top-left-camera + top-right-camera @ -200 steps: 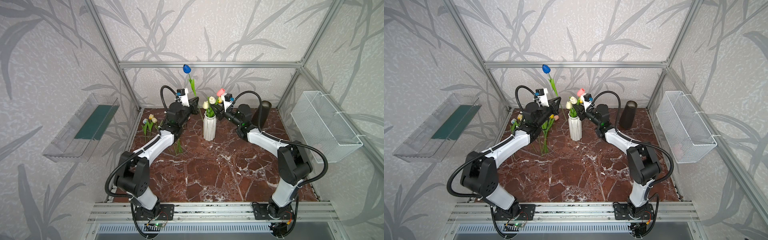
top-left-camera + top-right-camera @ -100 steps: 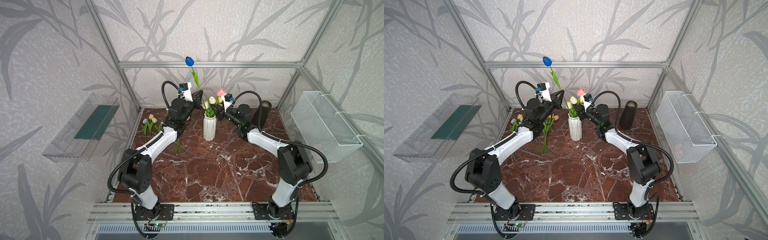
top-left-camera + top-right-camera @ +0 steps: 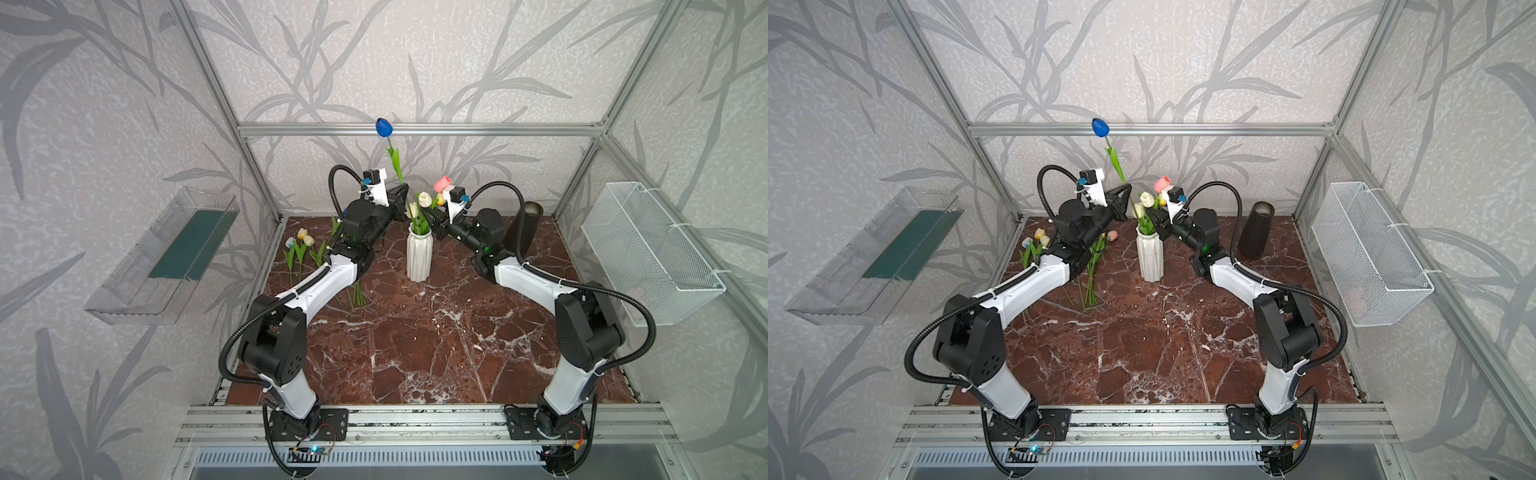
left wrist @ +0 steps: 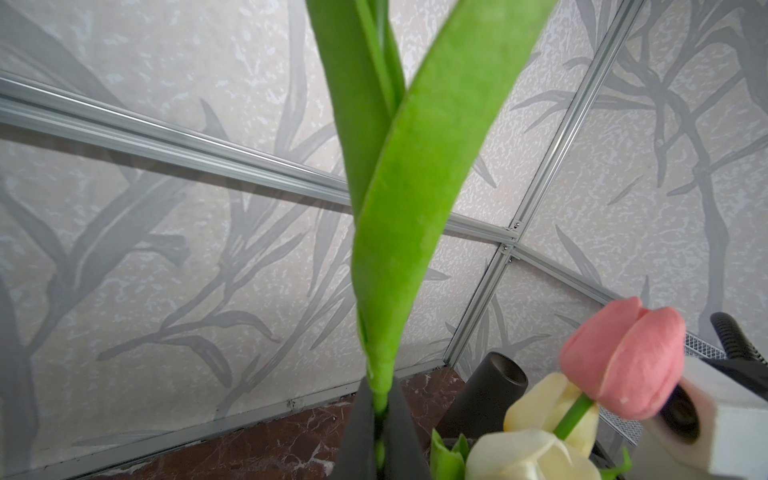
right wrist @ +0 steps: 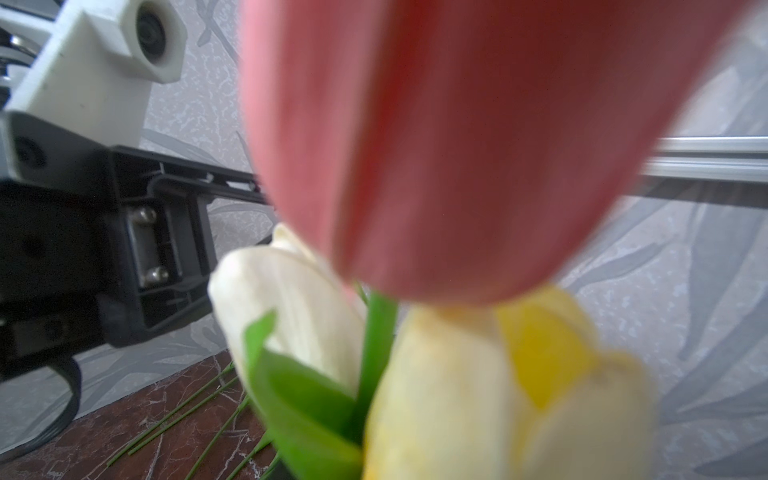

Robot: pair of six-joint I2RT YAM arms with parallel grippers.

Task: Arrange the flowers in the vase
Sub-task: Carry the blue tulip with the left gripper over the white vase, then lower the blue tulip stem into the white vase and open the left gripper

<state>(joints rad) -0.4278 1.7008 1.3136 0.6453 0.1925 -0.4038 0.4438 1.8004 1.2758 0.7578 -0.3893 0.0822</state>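
One blue tulip [image 3: 384, 126] stands pinched in the left claw [image 3: 402, 191] beside the vase [image 3: 419, 257]; right claw [image 3: 429, 213] grip unclear.

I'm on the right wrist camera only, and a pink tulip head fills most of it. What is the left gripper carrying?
Observer: The left gripper is shut on the stem of a blue tulip, its head raised well above the other blooms.
Operator: Where is the vase from my gripper?
Observer: The white ribbed vase stands upright between the arms. The right gripper is at its mouth, on the right side. Whether it is gripping a stem is unclear.
Operator: What's left to pick?
Observer: Loose tulips lie on the marble table left of the vase, partly under the left arm. Yellow, white, blue and pink heads show.
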